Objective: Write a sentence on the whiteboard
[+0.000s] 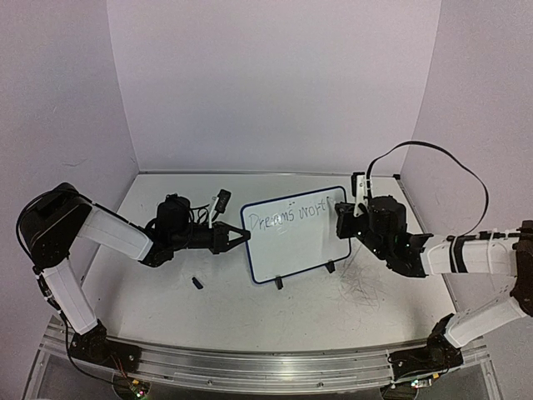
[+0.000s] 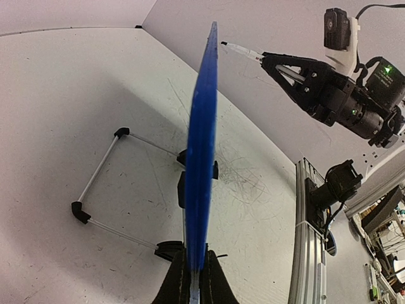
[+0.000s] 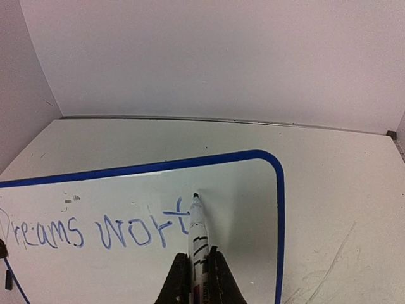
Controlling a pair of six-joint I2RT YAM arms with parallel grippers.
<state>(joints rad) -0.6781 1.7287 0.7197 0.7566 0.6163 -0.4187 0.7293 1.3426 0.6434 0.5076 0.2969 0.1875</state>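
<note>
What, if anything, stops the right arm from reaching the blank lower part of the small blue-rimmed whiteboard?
Probably nothing: its end effector holds a white marker at the whiteboard, and the blank area lies just below.

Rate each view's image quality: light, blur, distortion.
Top external: soft, even light with no hard shadows; the blue handwriting on the small blue-rimmed white board is tiny but readable. Left wrist: wide-angle distortion curves the table edge; the board's rim, edge-on and close, is blurred. Right wrist: handwriting crisp; the white marker pen near the lens is slightly soft.
</note>
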